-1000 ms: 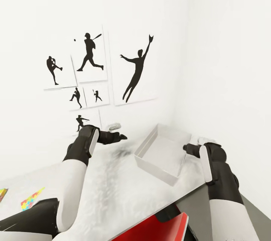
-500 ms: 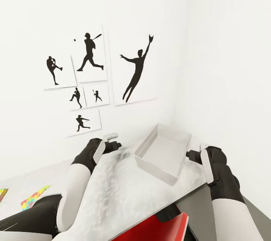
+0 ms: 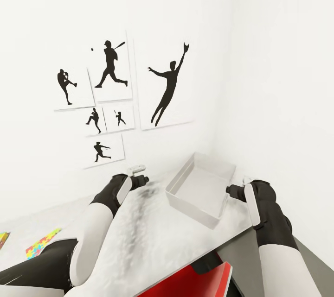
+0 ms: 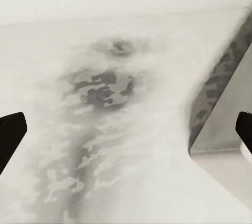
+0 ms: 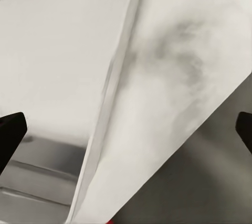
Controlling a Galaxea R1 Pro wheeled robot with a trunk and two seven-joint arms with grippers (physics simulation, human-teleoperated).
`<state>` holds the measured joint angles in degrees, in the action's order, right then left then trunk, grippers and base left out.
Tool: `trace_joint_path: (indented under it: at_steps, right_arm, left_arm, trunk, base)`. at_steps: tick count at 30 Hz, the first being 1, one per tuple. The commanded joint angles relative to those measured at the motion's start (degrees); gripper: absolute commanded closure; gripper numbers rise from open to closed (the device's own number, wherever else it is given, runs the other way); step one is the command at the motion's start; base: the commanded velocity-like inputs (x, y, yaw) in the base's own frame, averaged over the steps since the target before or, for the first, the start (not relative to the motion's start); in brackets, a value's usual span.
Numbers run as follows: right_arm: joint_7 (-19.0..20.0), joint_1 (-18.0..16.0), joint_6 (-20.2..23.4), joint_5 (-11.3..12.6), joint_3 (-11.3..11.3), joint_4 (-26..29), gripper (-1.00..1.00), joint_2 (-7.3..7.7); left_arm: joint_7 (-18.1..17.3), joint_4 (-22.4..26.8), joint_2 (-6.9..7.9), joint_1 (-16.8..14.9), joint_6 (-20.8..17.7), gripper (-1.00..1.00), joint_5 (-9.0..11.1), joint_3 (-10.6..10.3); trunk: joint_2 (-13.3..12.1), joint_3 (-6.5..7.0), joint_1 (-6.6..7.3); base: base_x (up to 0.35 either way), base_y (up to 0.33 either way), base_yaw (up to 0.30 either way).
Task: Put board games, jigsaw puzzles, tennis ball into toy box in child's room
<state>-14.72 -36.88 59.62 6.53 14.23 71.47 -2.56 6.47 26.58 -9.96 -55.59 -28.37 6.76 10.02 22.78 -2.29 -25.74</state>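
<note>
I am facing a corner of white walls (image 3: 260, 56), the back one hung with a cluster of white posters (image 3: 111, 97) showing black baseball silhouettes. Below them runs the surface (image 3: 153, 236), a white-grey mottled top with a darker smudge near its middle; in the left wrist view the same cloudy grey marbling (image 4: 102, 90) spreads under the camera.

The toy box (image 3: 200, 190) sits on the surface at the far right, near the corner. It is a light grey rectangular tray with low sloping walls and a pale floor, and I see nothing inside it. Its wall (image 4: 220, 93) crosses one side of the left wrist view, and its rim (image 5: 113, 82) runs through the right wrist view beside the inner floor.

At the near edge of the surface, lower down, a red flat thing (image 3: 195, 281) pokes out; I cannot tell what it is. At the far left of the surface lies a jigsaw puzzle (image 3: 41, 244), a thin board of yellow, pink, blue and green pieces, with a second colourful corner (image 3: 3, 239) cut off by the frame.

My left gripper (image 3: 139, 174) hangs over the surface just left of the toy box, fingers (image 4: 10, 135) spread wide with nothing between them. My right gripper (image 3: 234, 190) sits beside the box's right wall, fingers (image 5: 10, 132) likewise released and wide apart.
</note>
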Motion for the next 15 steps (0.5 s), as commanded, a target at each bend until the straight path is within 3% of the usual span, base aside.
trace_joint_path:
  at_steps: [1,4,7,9,15]
  right_arm:
    - [-0.47,-0.05,0.14,0.63,0.06,0.06,-1.0,-0.04]
    - [-0.38,0.01,0.15,0.72,-0.03,0.07,-1.0,-0.01]
    - [-0.33,0.04,0.15,0.75,-0.07,0.14,-1.0,0.0]
    - [-0.32,0.1,0.15,0.76,-0.13,0.3,-1.0,0.01]
    - [-0.31,0.19,0.15,0.82,-0.15,0.59,-1.0,0.14]
  left_arm:
    - [0.3,-0.09,-0.04,-0.04,0.02,-1.0,0.62,0.1]
    - [-1.72,-0.29,-0.04,-0.04,0.12,-1.0,0.62,-0.03]
    - [-7.6,-0.17,-0.04,-0.04,-0.35,-1.0,0.62,-0.58]
    - [-12.3,0.19,-0.04,-0.04,-0.91,-1.0,0.62,-2.52]
    - [-16.44,2.85,-0.04,-0.04,-1.96,-1.0,0.62,-7.24]
  trunk:
    - [0.14,-0.14,-0.04]
    - [0.14,-0.14,-0.04]
    - [0.14,-0.14,-0.04]
    - [0.14,-0.14,-0.04]
    - [0.14,-0.14,-0.04]
  base:
    - [0.0,0.0,0.0]
    - [0.0,0.0,0.0]
    - [0.0,0.0,0.0]
    - [0.0,0.0,0.0]
    - [0.0,0.0,0.0]
